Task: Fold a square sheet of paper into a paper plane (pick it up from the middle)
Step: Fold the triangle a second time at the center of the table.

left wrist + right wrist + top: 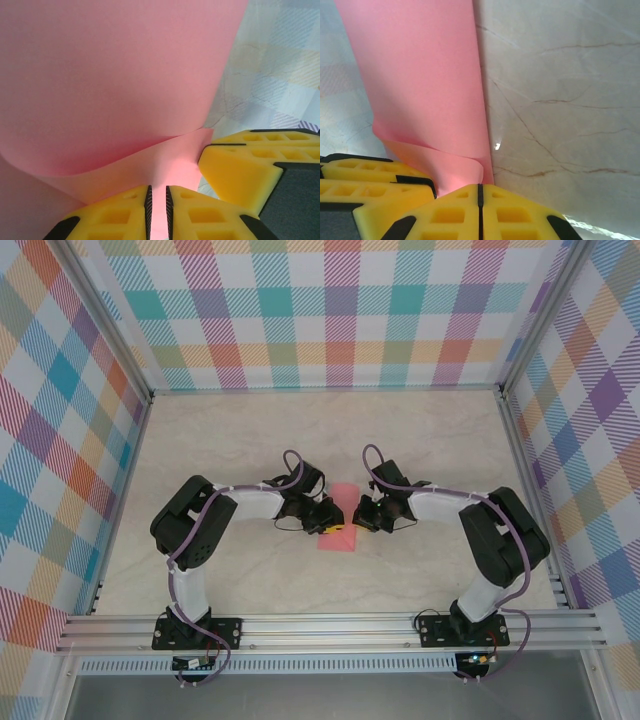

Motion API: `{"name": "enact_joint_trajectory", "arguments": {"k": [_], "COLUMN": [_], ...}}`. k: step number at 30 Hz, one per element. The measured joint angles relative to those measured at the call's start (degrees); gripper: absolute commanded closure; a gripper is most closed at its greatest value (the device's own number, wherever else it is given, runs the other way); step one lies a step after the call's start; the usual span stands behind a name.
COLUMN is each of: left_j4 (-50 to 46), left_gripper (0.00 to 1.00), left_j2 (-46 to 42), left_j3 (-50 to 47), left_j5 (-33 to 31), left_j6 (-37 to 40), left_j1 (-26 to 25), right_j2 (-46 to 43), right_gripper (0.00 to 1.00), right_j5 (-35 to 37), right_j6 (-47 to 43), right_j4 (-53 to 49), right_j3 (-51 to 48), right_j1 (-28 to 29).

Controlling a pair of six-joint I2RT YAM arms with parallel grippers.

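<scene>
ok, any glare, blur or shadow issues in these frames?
Top external: even light, sharp, soft shadows only. Left wrist: the sheet of paper so close it's soft, featureless pink. Right wrist: one small glint on the table, veins sharp.

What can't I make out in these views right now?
- Top view: folds in the paper, covered by the left gripper and right gripper, and too small.
- Left wrist view: the paper's full outline; it curls close and runs off the frame.
- Right wrist view: whether the shut right gripper pinches the paper; its fingertips hide the contact.
</scene>
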Motion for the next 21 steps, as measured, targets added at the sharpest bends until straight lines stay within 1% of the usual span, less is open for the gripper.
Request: {"name": "enact_joint_trajectory", "arguments": {"k": [8,21], "left_j4": [-0.02,-0.66], "left_gripper": [0.82,0.82], "left_j2": [0.35,0.85], "left_j3": [0.20,0.39], "left_j5": [-0.02,-0.07], "left_j6": [0.00,0.17], "left_j1": [-0.04,-0.04], "right_j2": [-0.50,1.57], "right_gripper": [0.90,0.87], "right_j5": [0.11,0.00], "right_j6": [-0.02,-0.04], "right_j4": [0.00,-0.02], "right_j3": [-0.09,0.11], "right_j1": [0.00,0.00]}}
